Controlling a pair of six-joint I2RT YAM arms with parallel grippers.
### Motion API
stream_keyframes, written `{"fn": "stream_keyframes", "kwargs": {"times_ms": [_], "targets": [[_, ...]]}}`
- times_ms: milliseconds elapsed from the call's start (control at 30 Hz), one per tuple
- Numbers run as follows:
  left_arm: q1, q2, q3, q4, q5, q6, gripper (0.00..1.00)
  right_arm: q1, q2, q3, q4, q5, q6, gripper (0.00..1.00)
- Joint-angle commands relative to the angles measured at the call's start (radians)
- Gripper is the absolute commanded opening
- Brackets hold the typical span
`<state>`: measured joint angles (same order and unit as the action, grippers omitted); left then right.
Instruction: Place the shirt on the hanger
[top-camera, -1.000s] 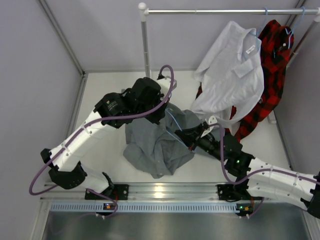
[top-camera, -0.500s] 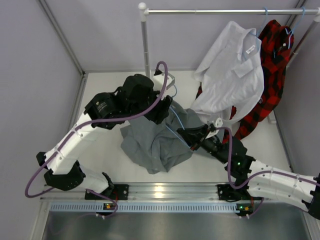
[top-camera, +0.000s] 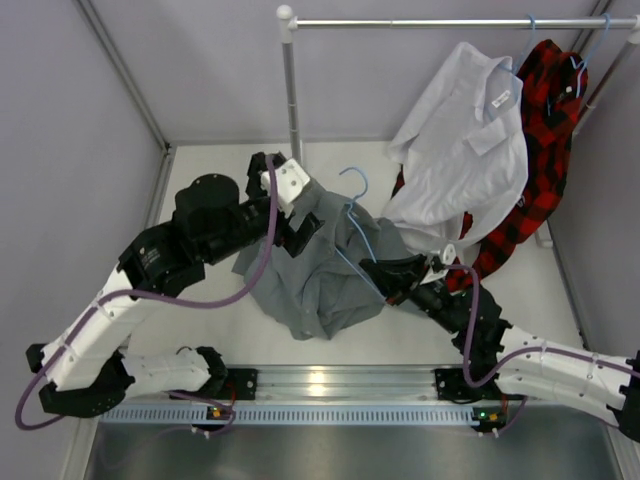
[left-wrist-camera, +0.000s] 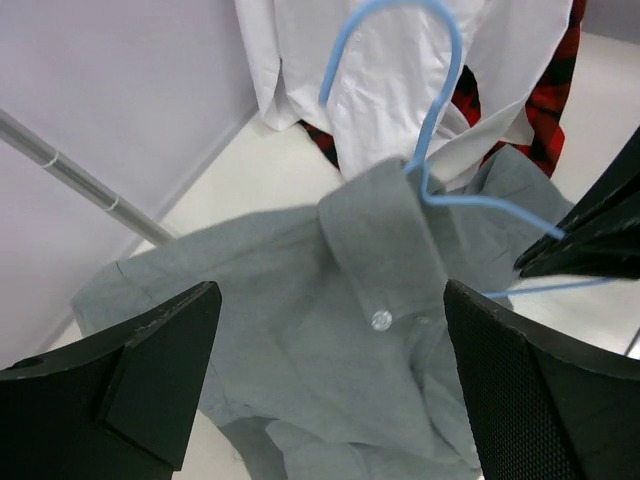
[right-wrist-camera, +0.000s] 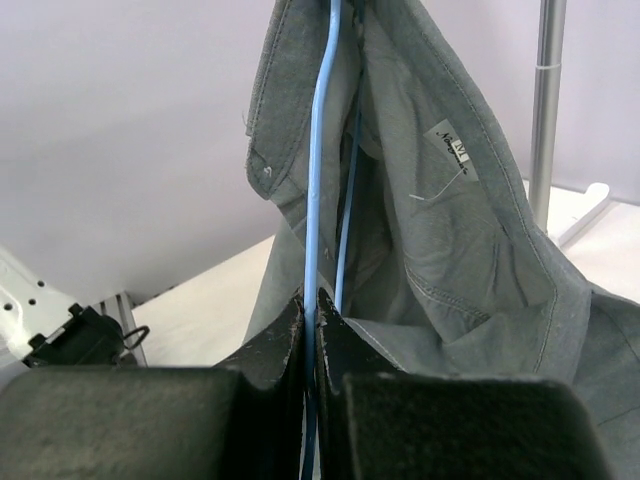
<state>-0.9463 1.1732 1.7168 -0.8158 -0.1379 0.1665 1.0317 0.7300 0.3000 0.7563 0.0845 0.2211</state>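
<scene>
Between the two arms, over the middle of the tabletop (top-camera: 215, 330), the shirt (top-camera: 310, 280) hangs bunched from the hanger (right-wrist-camera: 319, 150), well short of the rail (top-camera: 450, 21) that carries the white shirt (top-camera: 470, 140) and the plaid shirt (top-camera: 545, 110). The right hand (right-wrist-camera: 310, 300) is pinched tight on the blue wire, apparently at one lower end of the triangle, with grey cloth draped on both sides of the wire. The left hand (left-wrist-camera: 330, 300) is spread wide and holds nothing; it faces the buttoned collar, which sits at the neck of the hanger just below the hook. The step in hand is judged to be seating the shoulders. To do it well, keep the right pinch firm so that the wire cannot twist, close the left fingers on one layer of cloth beside the collar, not on the wire, and draw that shoulder outward along the hanger arm until the collar is centred under the hook. Pull gently: soft cloth will slide and may drag the collar off the neck. The hook points up and toward the far side of the tabletop; the long axis of the hanger runs from the hook down toward the right hand, and the shirt trails from the collar toward the near left, its lower folds apparently resting on the tabletop
</scene>
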Motion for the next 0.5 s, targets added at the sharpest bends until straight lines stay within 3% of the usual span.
{"fn": "stream_keyframes", "kwargs": {"times_ms": [0,67,100,133,200,233,333,467], "targets": [[0.017,-0.133,-0.225,0.383,0.102,0.269,0.96,0.01,-0.096,0.002,0.085,-0.017,0.0,0.0],[0.073,-0.172,-0.285,0.426,0.24,0.335,0.98,0.01,-0.166,-0.002,0.042,-0.019,0.0,0.0],[0.122,-0.164,-0.281,0.428,0.396,0.335,0.98,0.011,-0.194,-0.004,0.023,-0.02,-0.002,0.0],[0.255,-0.14,-0.257,0.417,0.496,0.317,0.98,0.01,-0.217,-0.007,-0.016,-0.02,-0.002,0.0],[0.378,-0.025,-0.11,0.323,0.735,0.248,0.95,0.011,-0.277,-0.006,-0.06,-0.028,-0.005,0.0],[0.43,0.012,-0.061,0.293,0.92,0.237,0.94,0.011,-0.293,-0.002,-0.084,-0.022,-0.012,0.0],[0.431,0.057,0.007,0.276,1.084,0.228,0.94,0.011,-0.346,-0.005,-0.162,0.004,-0.026,0.0],[0.431,0.037,0.027,0.276,1.184,0.231,0.95,0.011,-0.372,-0.015,-0.213,0.008,-0.043,0.0]]}}
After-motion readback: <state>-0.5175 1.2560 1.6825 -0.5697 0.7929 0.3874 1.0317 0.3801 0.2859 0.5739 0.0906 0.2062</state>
